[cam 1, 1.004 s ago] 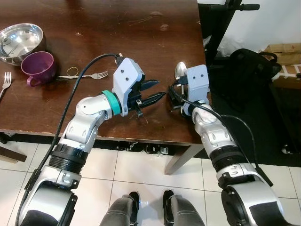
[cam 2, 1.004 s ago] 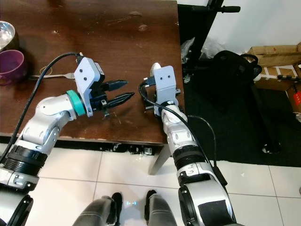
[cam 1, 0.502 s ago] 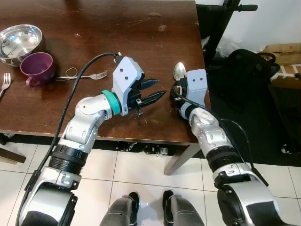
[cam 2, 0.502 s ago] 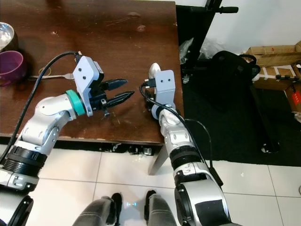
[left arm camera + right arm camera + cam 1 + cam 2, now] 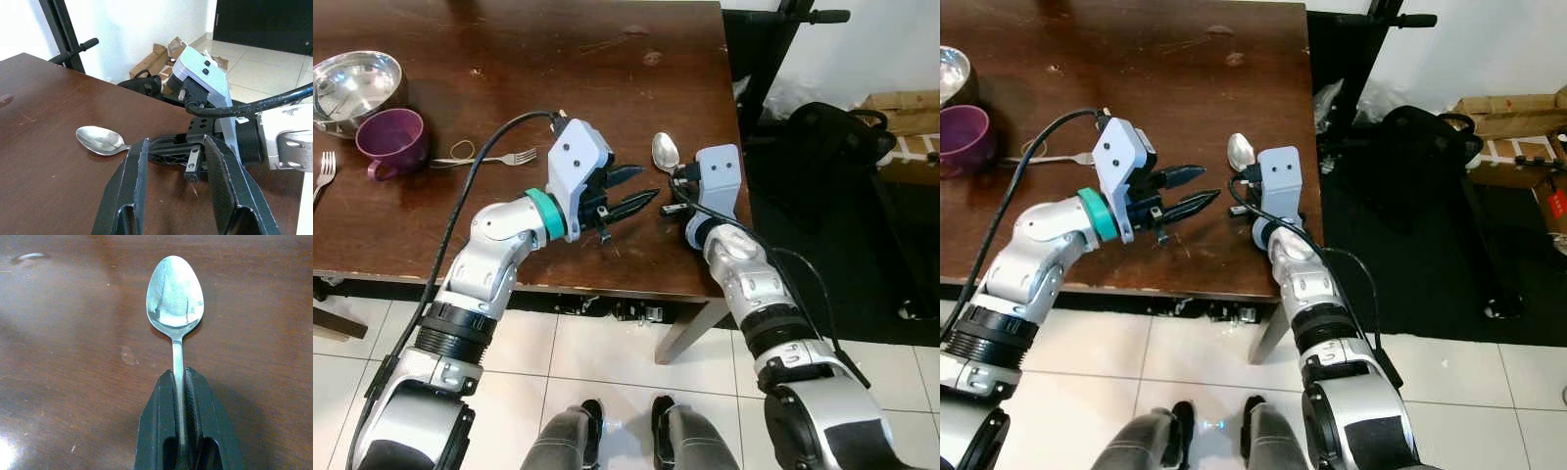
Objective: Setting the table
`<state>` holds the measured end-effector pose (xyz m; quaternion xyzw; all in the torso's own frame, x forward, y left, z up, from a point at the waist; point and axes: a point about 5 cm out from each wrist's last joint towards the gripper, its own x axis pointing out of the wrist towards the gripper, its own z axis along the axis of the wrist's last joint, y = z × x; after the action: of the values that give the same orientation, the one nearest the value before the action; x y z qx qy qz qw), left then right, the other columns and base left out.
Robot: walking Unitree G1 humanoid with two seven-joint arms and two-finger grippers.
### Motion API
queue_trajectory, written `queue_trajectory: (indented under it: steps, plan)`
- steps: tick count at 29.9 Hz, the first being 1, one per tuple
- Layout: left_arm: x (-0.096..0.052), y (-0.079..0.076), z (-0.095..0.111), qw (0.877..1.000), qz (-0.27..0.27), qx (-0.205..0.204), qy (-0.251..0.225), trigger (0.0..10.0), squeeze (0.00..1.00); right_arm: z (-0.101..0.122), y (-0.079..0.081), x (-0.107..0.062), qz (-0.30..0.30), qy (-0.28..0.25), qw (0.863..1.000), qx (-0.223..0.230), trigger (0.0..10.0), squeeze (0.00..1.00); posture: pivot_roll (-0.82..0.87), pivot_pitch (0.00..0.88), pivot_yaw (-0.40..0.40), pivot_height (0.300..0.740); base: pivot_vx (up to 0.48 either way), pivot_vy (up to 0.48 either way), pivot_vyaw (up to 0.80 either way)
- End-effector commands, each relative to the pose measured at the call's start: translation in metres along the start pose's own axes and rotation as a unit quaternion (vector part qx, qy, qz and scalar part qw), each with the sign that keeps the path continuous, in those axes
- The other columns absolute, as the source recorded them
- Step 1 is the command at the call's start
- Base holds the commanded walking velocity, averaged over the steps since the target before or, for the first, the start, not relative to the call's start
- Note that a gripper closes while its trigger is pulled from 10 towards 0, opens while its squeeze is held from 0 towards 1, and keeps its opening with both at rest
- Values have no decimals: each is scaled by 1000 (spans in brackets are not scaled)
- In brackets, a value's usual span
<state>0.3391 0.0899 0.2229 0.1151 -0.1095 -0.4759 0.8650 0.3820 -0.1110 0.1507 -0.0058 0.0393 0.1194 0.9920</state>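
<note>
A metal spoon (image 5: pixel 665 152) lies low over the dark wooden table (image 5: pixel 509 39) near its right front corner. My right gripper (image 5: pixel 178 378) is shut on the spoon's handle, and the bowl (image 5: pixel 175 293) sticks out past the fingertips, hollow side up. My left gripper (image 5: pixel 649 184) hovers open just left of it, pointing right at the right gripper. In the left wrist view the spoon (image 5: pixel 100 139) and the right gripper's black fingers (image 5: pixel 171 151) sit just beyond the left gripper's own spread fingers (image 5: pixel 133 181).
At the table's left stand a steel bowl (image 5: pixel 354 86) and a purple cup (image 5: pixel 393 137), with a rubber band (image 5: pixel 462 149), a fork (image 5: pixel 499 158) and a second fork (image 5: pixel 325 171). Right of the table's edge are a black bag (image 5: pixel 832 137) and cardboard boxes (image 5: pixel 906 108).
My right gripper has swung the spoon to the left, so its bowl now lies closer to the left gripper. The left arm has stayed in place.
</note>
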Motion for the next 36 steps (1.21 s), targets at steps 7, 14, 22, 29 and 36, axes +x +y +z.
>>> queue_trajectory:
  steps: [7,14,22,29,36]
  plan:
    - [-4,-1,-7,1000,26,-8,8,10000,0,9,6,-9,28,-58,998,15,0,0,43,211,73,740,0,0,0]
    - [-20,20,15,989,139,-13,-38,10000,0,80,12,-40,36,-261,964,24,10000,0,24,215,94,740,0,0,0]
    - [-46,26,17,977,210,-25,-37,10000,0,63,4,-57,-27,-248,968,4,10000,0,16,217,101,740,0,0,0]
    - [-63,28,9,964,264,-29,-17,10000,0,43,-3,-67,-68,-221,973,-8,10000,0,8,208,103,740,0,0,0]
    - [-66,27,-6,947,318,-34,6,10000,0,33,-3,-76,-70,-203,976,-20,10000,0,-2,193,98,740,0,0,0]
